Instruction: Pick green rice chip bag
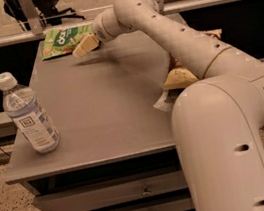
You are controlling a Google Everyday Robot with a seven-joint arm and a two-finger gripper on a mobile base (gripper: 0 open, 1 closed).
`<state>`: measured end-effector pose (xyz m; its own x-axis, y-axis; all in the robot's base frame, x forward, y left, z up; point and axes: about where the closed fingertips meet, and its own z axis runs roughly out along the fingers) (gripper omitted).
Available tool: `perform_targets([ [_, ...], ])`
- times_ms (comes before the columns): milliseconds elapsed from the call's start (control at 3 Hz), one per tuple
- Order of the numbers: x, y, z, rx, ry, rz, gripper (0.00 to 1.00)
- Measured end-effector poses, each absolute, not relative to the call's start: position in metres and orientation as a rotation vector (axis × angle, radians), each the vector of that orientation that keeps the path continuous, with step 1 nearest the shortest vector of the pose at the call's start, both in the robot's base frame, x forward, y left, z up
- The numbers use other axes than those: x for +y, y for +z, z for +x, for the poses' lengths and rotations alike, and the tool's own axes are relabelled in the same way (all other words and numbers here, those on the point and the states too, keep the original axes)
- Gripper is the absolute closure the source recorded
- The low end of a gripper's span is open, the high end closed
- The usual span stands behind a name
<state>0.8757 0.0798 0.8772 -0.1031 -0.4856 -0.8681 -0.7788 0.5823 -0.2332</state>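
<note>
the green rice chip bag (61,40) could be pushed away by the gripper (86,45) at its edge, whose spread cannot be told.

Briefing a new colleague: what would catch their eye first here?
The big white robot arm dominates, stretched from the right foreground across the grey table, its pincer beside the green rice chip bag at the far left corner. A water bottle stands upright front left.
</note>
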Motion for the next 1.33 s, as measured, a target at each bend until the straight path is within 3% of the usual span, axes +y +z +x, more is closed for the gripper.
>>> perform_targets([
  [667, 0.104, 0.864, 0.903, 1.750, 0.327, -1.007, 0.06],
  [1000, 0.110, 0.862, 0.911, 1.742, 0.307, -1.011, 0.29],
  [1333, 0.109, 0.864, 0.909, 1.736, 0.284, -1.030, 0.61],
])
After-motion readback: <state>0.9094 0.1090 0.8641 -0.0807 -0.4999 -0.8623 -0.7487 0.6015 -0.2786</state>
